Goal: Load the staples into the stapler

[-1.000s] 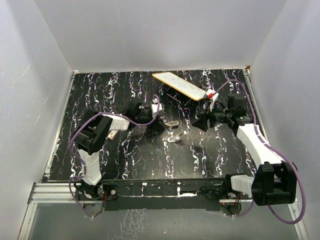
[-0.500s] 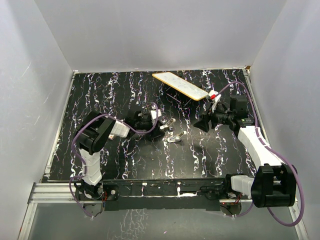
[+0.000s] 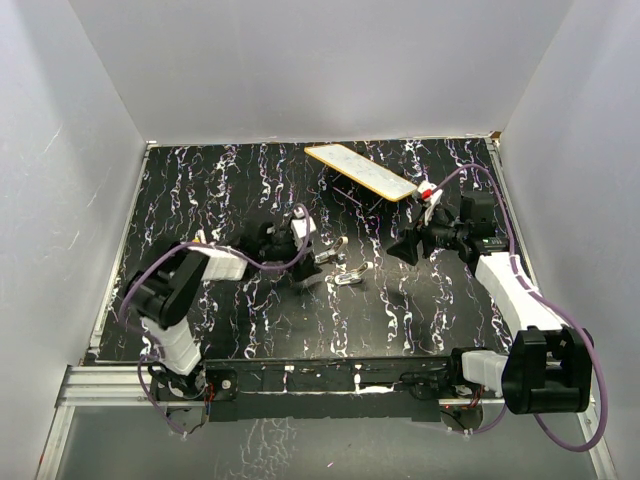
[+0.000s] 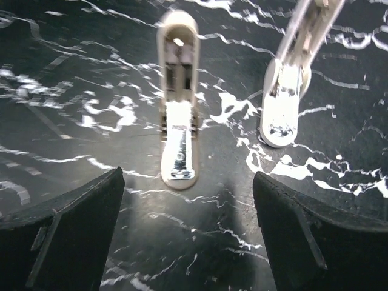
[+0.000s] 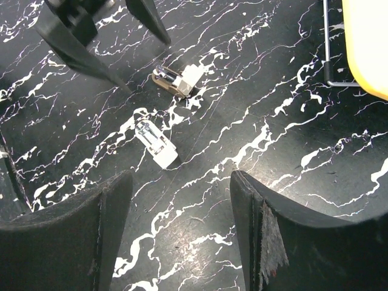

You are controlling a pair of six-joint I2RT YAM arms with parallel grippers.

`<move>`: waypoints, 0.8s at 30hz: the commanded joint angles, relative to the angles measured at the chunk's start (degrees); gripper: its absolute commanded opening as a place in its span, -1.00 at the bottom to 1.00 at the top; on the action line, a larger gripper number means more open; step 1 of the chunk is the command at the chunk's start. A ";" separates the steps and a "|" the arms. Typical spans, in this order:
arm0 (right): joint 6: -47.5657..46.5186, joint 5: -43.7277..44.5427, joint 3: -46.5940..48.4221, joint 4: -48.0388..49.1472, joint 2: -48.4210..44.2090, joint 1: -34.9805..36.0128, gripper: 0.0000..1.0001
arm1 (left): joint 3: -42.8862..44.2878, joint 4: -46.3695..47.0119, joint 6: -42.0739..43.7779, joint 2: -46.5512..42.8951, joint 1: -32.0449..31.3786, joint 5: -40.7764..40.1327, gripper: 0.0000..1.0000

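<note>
Two whitish-silver staplers stand open on the black marbled table, one (image 3: 337,246) behind the other (image 3: 350,277). In the left wrist view one stapler (image 4: 179,103) points straight at me and the other slants off to the right. My left gripper (image 4: 189,203) is open just short of the nearer stapler's tip, with nothing between its fingers. My right gripper (image 5: 182,188) is open too, hovering empty to the right of both staplers. I cannot make out any staples.
A long yellow-edged board (image 3: 362,172) rests tilted on a wire stand at the back of the table, also at the upper right of the right wrist view (image 5: 368,42). White walls close in the table on three sides.
My left gripper has opened wide and drawn back toward the near side, leaving a stapler on the table. The left elbow has dropped. The right gripper shifted only slightly.
</note>
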 commanded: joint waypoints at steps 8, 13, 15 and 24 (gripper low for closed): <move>-4.05 2.30 7.66 -0.38 3.77 -0.33 0.40 | 18.33 -61.34 4.87 -19.36 9.82 -29.10 0.79; -1.70 0.07 5.79 2.92 2.50 -0.27 0.42 | 13.29 -68.11 4.46 -24.18 17.35 -32.29 0.80; -1.70 0.11 5.59 2.61 1.93 -0.27 0.42 | 11.93 -68.26 4.83 -24.50 18.29 -33.53 0.81; -1.34 -0.61 4.08 2.47 1.06 -0.27 0.44 | 13.11 -67.90 5.84 -15.91 21.25 -34.37 0.72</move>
